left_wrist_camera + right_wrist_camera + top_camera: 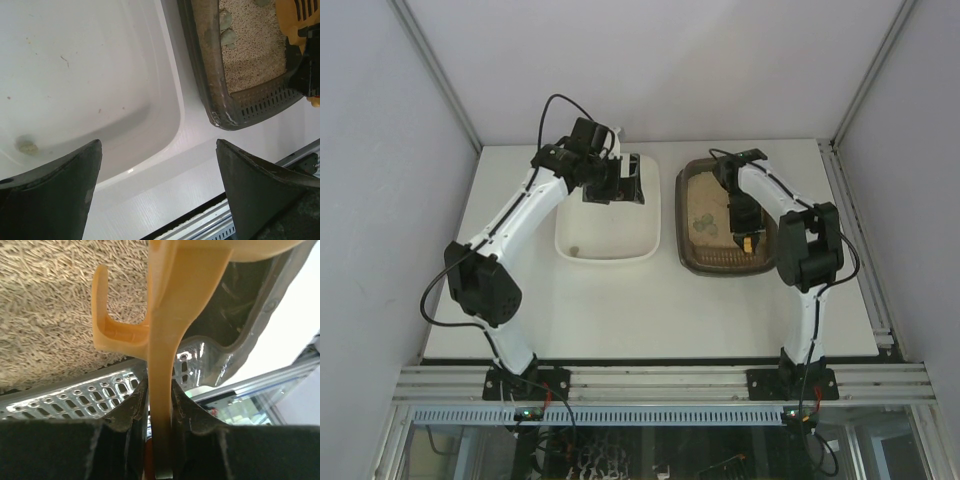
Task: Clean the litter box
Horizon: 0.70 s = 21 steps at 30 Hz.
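The dark brown litter box (692,262) with beige litter sits right of centre; it also shows in the left wrist view (210,95) and the right wrist view (250,325). Greenish clumps (705,225) lie in its litter. My right gripper (160,390) is shut on the handle of the yellow slotted scoop (165,325), held over the box's near half (746,240). My left gripper (620,185) is open and empty above the far right part of the white tub (645,235); its fingers (55,190) frame the tub's near corner. One clump (27,146) lies in the tub.
The table's front edge and a metal rail (660,380) run along the near side. Grey enclosure walls stand left, right and behind. A strip of bare table (190,145) separates the tub and the litter box.
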Tool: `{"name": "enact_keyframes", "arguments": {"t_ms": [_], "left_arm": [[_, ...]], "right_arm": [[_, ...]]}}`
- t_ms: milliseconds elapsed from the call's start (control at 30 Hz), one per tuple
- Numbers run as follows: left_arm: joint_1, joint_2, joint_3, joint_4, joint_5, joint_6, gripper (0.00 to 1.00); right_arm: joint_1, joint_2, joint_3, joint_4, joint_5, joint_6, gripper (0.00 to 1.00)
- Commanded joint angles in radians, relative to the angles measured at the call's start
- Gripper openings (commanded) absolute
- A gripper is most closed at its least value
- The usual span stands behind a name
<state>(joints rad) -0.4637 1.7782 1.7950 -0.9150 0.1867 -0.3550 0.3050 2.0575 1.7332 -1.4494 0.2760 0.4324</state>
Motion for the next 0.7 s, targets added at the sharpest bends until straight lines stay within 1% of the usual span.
{"name": "enact_keyframes", "arguments": {"t_ms": [0, 267, 667], "left_arm": [[0.003, -0.052, -0.009, 0.027, -0.001, 0.019, 1.00], [0.004, -0.055, -0.017, 0.030, -0.006, 0.025, 1.00], [0.009, -0.046, -0.020, 0.033, 0.012, 0.029, 1.00]], "right_arm": [[-0.053, -0.003, 0.040, 0.081, -0.193, -0.062, 0.00], [-0.122, 0.025, 0.064, 0.126, -0.401, -0.101, 0.00], [-0.140, 0.018, 0.032, 0.201, -0.638, -0.135, 0.00]]}}
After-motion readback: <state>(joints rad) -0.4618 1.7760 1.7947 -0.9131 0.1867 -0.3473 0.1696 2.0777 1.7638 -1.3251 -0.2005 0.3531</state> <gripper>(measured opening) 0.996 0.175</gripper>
